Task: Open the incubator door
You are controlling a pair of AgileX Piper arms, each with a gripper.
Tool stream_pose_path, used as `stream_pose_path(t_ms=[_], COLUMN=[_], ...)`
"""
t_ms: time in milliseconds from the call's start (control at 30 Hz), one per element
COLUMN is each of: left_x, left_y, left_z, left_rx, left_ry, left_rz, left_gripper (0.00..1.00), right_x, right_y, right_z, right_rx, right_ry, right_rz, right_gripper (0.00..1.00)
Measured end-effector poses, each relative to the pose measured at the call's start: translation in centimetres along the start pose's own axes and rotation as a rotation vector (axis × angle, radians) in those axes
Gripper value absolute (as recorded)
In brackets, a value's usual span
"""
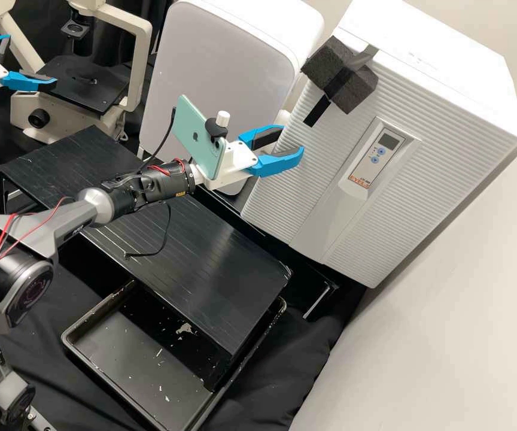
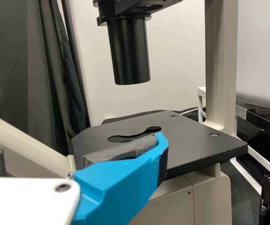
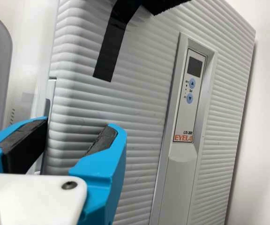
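Right gripper (image 1: 292,139) is up at the incubator (image 1: 432,108), at the door edge beside the rounded white cabinet (image 1: 216,90). We have its fingers spread, nothing between them. In the right wrist view, one finger sits by that edge, the other in front of the ribbed door (image 3: 139,103); contact, we can't tell. Door looks closed to us. Control panel (image 1: 375,158) is set into its front; dark foam (image 1: 357,90) sits at the top edge, with black tape (image 1: 317,112) running down the ribs.

Left gripper (image 1: 31,58) is over by the microscope (image 1: 136,57), fingers apart, also empty. In the left wrist view, one finger shows in front of the black stage (image 2: 191,136).

Nearer the high camera, we've got a black board (image 1: 210,263) partly over a black tray (image 1: 67,341) with pale flecks. Mint phone (image 1: 192,134) rides on the right arm.
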Motion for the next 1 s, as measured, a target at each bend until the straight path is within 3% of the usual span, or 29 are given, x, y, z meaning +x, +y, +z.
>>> stream_pose_path(t_ms=[400,667,867,1000], left_x=[0.0,0.0,0.0,0.0], left_y=[0.0,0.0,0.0,0.0], left_z=[0.0,0.0,0.0,0.0], left_rx=[0.0,0.0,0.0,0.0], left_ry=[0.0,0.0,0.0,0.0], left_rz=[0.0,0.0,0.0,0.0], left_gripper=[1.0,1.0,1.0,1.0], right_x=[0.0,-1.7,-4.4,-7.2], right_y=[0.2,1.8,3.1,4.1], right_z=[0.4,1.2,1.9,2.6], right_rx=[0.011,0.025,0.071,0.124], right_ry=[-0.013,-0.024,-0.056,-0.122], right_rz=[-0.034,-0.045,-0.006,0.104], right_gripper=[0.0,0.0,0.0,0.0])
